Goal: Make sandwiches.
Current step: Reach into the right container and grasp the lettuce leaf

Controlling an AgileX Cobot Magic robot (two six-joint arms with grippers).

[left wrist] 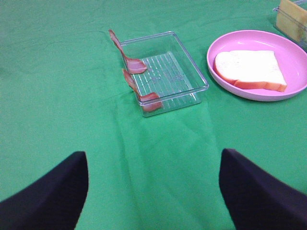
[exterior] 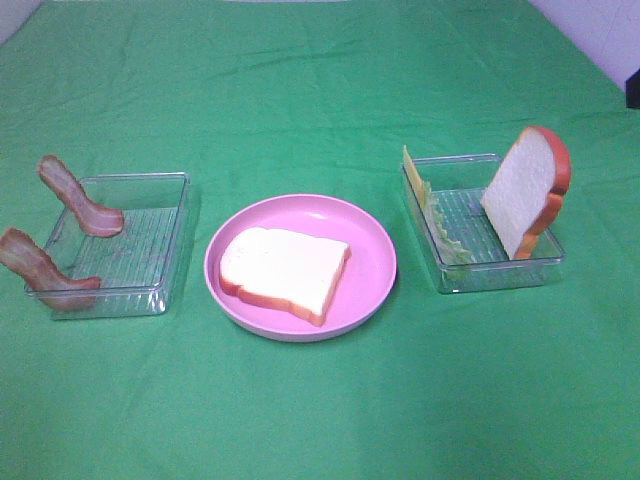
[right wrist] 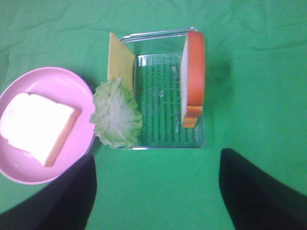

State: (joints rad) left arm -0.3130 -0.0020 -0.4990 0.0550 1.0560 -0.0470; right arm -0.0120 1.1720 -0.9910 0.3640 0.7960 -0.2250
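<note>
One white bread slice [exterior: 285, 270] with an orange-brown crust lies flat on the round pink plate [exterior: 375, 250]. A second bread slice [exterior: 525, 190] leans upright in the right clear tray [exterior: 500, 275], with a yellow cheese slice [exterior: 411, 175] and a green lettuce leaf [exterior: 445, 235] at that tray's left wall. Two reddish bacon strips [exterior: 80, 195] [exterior: 40, 265] hang over the left wall of the left clear tray [exterior: 150, 250]. The left gripper [left wrist: 153, 160] is open and empty, short of the bacon tray [left wrist: 165, 72]. The right gripper [right wrist: 158, 158] is open and empty, short of the lettuce [right wrist: 116, 115]. Only a bit of the right gripper shows in the exterior view.
Everything rests on a green cloth [exterior: 320, 420] that covers the table. A white wall [exterior: 600, 30] shows at the far right corner. In the left wrist view, the plate [left wrist: 292, 81] and its bread [left wrist: 252, 69] lie to the right of the bacon tray.
</note>
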